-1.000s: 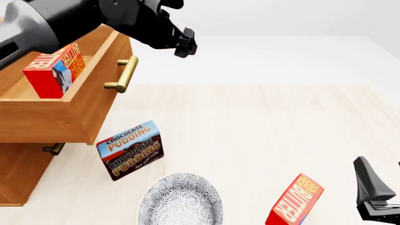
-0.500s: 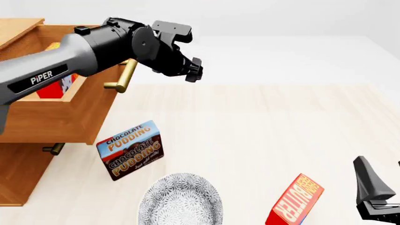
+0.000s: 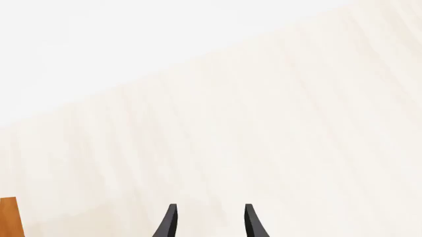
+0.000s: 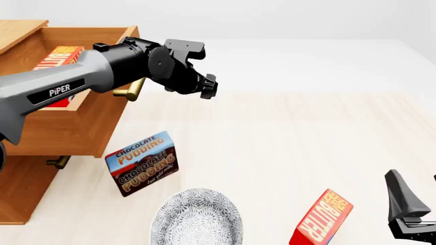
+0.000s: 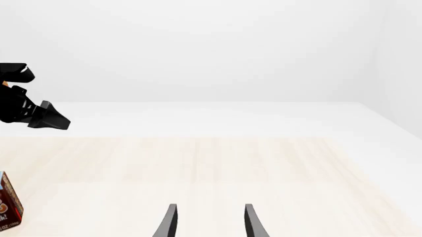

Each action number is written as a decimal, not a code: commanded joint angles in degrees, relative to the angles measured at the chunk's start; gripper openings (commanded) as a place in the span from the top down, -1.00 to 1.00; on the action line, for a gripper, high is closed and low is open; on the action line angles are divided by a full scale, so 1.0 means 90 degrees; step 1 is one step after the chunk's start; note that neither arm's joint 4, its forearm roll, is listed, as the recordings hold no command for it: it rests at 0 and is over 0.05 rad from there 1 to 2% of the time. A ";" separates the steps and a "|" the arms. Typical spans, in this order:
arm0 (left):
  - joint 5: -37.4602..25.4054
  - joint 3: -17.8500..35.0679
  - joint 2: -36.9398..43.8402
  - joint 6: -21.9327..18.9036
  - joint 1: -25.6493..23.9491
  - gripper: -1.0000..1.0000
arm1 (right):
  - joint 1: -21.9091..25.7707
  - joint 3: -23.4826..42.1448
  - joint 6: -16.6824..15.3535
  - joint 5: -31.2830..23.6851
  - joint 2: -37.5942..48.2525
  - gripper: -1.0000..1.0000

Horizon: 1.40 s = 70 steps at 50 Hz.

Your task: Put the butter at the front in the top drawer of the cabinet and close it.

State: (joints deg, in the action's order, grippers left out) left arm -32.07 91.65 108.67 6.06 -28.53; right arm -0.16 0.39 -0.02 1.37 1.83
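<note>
Butter, the small red carton with orange-and-white lettering (image 4: 60,58), lay inside the open honey-brown top drawer (image 4: 102,122) of the wooden cabinet (image 4: 20,191), while the black left gripper (image 4: 208,86) hovered empty beside the brass handle (image 4: 126,92), jaws apart, and the right gripper (image 5: 208,222) waited parted near the table's (image 4: 286,132) front.
</note>
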 commanded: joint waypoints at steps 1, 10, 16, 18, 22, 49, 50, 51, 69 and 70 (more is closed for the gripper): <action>0.0173 -0.0223 0.0056 0.0122 0.0108 -1.00 | 0.0001 -0.0003 -0.0001 -0.0021 -0.0026 -1.00; 0.0269 -0.0465 -0.0077 0.0137 0.0217 -1.00 | 0.0000 -0.0002 -0.0002 -0.0105 -0.0110 -1.00; 0.0326 -0.0637 -0.0148 0.0130 0.0374 -1.00 | 0.0000 -0.0002 -0.0004 -0.0129 -0.0136 -1.00; 0.0335 -0.0664 -0.0157 0.0120 0.0401 -1.00 | 0.0000 -0.0003 0.0001 -0.0127 -0.0131 -1.00; 0.0379 -0.0791 -0.0198 0.0124 0.0481 -1.00 | 0.0001 -0.0002 -0.0007 -0.0135 -0.0143 -1.00; 0.0433 -0.1359 -0.0706 -0.0076 0.1140 -1.00 | -0.0001 -0.0006 0.0000 -0.0079 -0.0085 -1.00; 0.0450 -0.1392 -0.0723 -0.0067 0.1166 -1.00 | -0.0001 -0.0005 0.0000 -0.0076 -0.0082 -1.00; 0.0451 -0.1393 -0.0723 -0.0067 0.1166 -1.00 | -0.0001 -0.0005 0.0001 -0.0075 -0.0081 -1.00; 0.0485 -0.1927 -0.1250 -0.0276 0.1898 -1.00 | -0.0002 -0.0004 0.0000 -0.0065 -0.0070 -1.00; 0.0469 -0.1960 -0.1294 -0.0367 0.2020 -1.00 | -0.0002 -0.0005 0.0000 -0.0062 -0.0067 -1.00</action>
State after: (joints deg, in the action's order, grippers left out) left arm -27.73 76.23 99.91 4.48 -14.96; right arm -0.18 0.40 -0.02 0.73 1.22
